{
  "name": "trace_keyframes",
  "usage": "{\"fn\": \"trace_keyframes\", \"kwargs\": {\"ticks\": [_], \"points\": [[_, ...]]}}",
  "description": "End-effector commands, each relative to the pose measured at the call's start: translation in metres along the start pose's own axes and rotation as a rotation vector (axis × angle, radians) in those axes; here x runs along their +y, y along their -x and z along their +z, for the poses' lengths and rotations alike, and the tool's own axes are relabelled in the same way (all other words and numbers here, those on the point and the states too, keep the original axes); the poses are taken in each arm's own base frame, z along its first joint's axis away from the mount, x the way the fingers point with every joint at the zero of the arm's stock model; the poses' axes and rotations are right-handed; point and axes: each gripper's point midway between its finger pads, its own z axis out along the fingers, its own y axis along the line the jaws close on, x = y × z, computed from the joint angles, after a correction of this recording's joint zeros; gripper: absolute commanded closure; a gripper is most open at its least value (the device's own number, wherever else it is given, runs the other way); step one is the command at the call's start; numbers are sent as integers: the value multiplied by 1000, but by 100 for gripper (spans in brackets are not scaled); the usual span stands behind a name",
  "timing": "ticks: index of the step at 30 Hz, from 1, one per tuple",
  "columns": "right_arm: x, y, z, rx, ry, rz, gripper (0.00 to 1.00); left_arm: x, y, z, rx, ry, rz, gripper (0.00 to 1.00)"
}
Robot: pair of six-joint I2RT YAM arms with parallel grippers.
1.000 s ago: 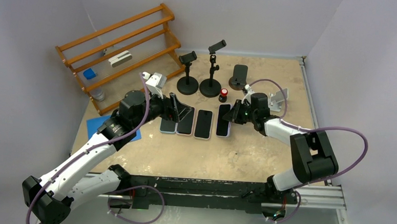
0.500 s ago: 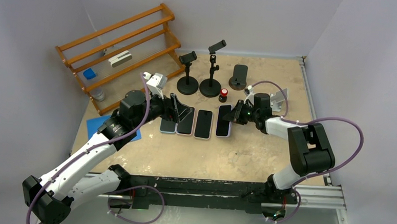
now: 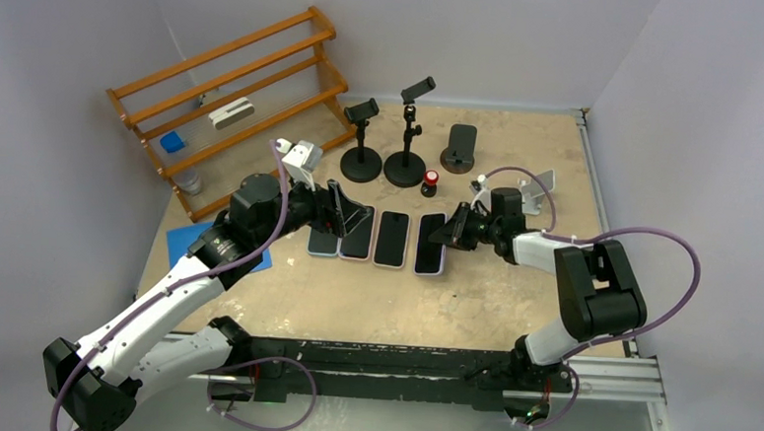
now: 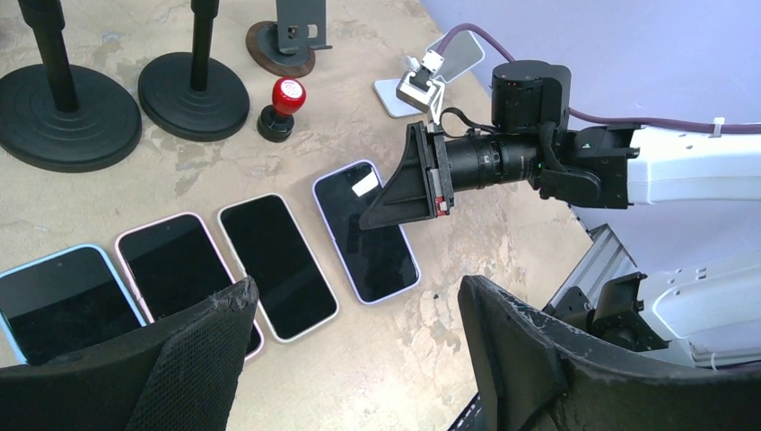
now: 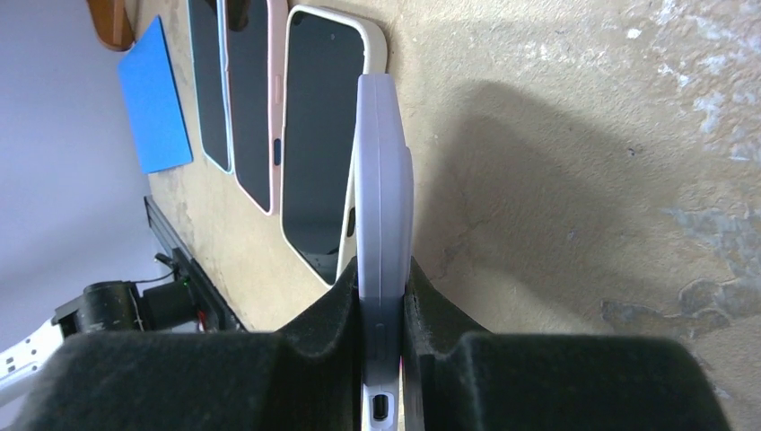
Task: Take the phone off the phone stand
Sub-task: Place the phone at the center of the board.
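A lavender-cased phone [image 3: 430, 244] lies low over the table at the right end of a row of phones, screen up. My right gripper [image 3: 453, 229] is shut on its right long edge, and the right wrist view shows the phone [image 5: 384, 180] edge-on between the pads. The phone [image 4: 366, 235] and right gripper [image 4: 399, 193] also show in the left wrist view. Four phone stands stand behind with no phone in them: two black ones [image 3: 362, 145] [image 3: 408, 138], a wood-based one [image 3: 460, 147] and a silver one [image 3: 535, 190]. My left gripper [image 3: 344, 210] hovers open over the row's left end.
Three more phones [image 4: 63, 296] [image 4: 175, 265] [image 4: 274, 260] lie side by side left of the held one. A small red-topped stamp [image 3: 429, 183] sits behind the row. A wooden rack [image 3: 236, 99] fills the back left, and a blue sheet [image 3: 184, 247] lies by the left arm.
My right gripper has drawn the lavender phone a little toward the near edge and lowered it beside the row. The left arm has not moved.
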Motion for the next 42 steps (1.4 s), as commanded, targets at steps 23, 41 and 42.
{"fn": "trace_keyframes", "kwargs": {"ticks": [23,41,42], "points": [[11,24,17,-29,94,41,100,-18,28,-5,-75,-49,7,20],[6,30,28,-28,116,78,100,-18,27,-4,-71,-48,6,20],[6,30,28,-28,117,79,100,-17,27,-4,-69,-48,7,20]]}}
